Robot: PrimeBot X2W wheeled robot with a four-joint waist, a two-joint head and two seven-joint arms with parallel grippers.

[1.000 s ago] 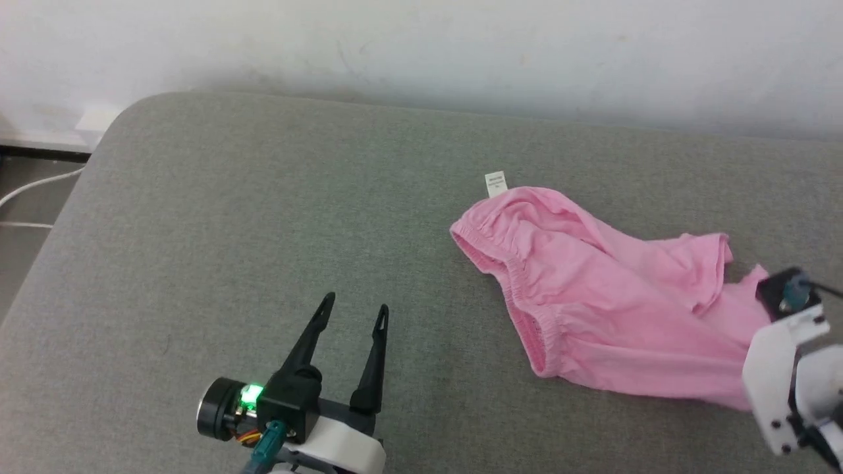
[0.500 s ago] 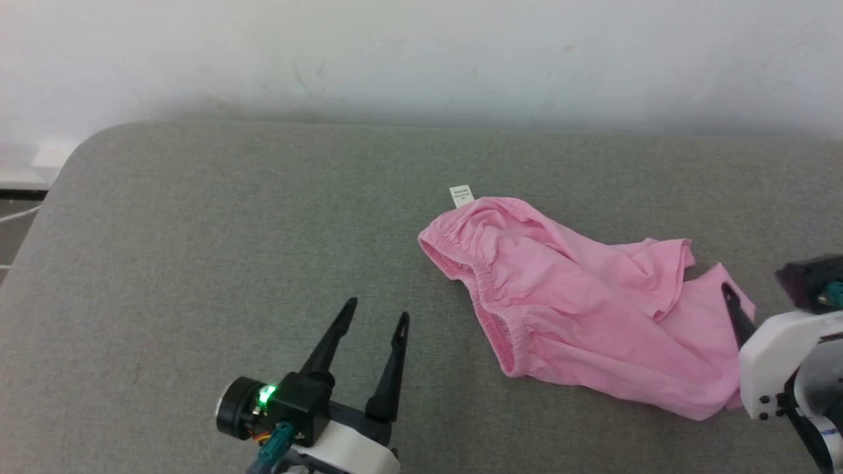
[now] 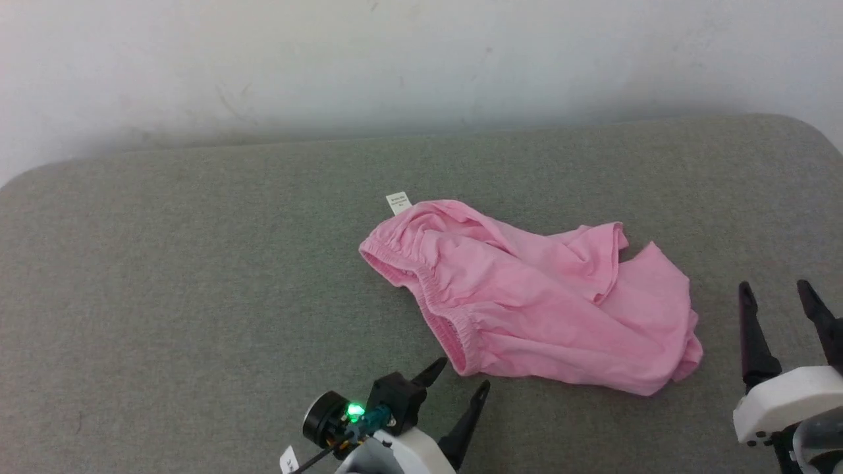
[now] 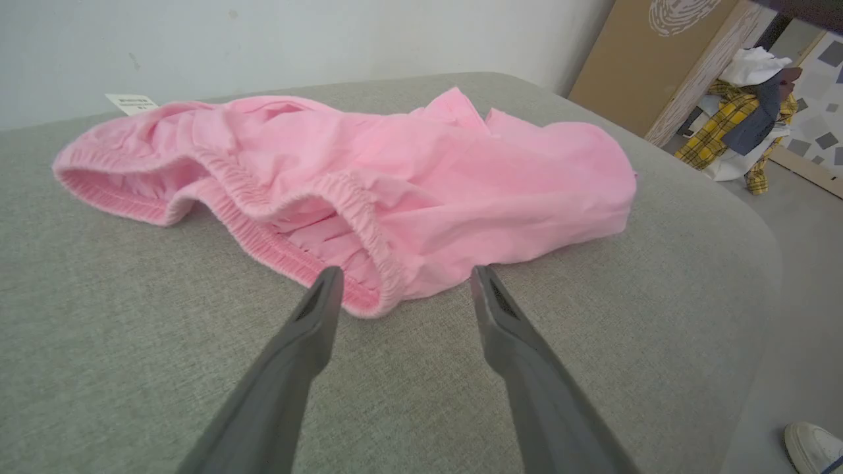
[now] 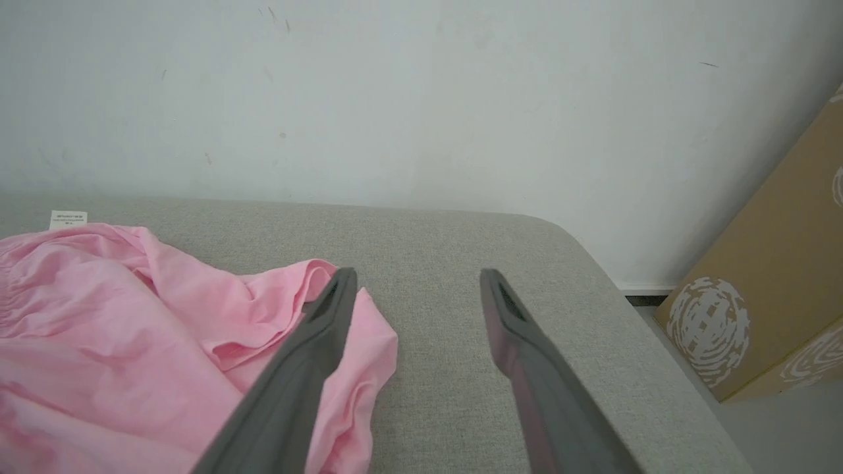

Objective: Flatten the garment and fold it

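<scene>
The garment [image 3: 527, 296], pink shorts, lies crumpled on the grey cloth surface [image 3: 197, 263]. Its gathered waistband points left and its white label [image 3: 398, 201] sticks out at the far end. My left gripper [image 3: 461, 376] is open just in front of the waistband's near end. In the left wrist view that end of the garment [image 4: 408, 171] sits between the spread fingertips of the left gripper [image 4: 405, 273]. My right gripper [image 3: 774, 289] stands open to the right of the leg hems, empty. In the right wrist view the right gripper [image 5: 418, 273] has its left finger over the garment's [image 5: 132, 316] edge.
A white wall [image 3: 421, 59] runs behind the surface, whose rounded right corner [image 3: 816, 131] is near my right arm. A cardboard box [image 5: 777, 289] leans on the floor beyond it. A pile of clothes [image 4: 744, 112] and a white shoe [image 4: 813, 447] lie further off.
The head camera has swung right. My right gripper opened and drew back to the right of the leg hems. My left gripper came up to the waistband's near end.
</scene>
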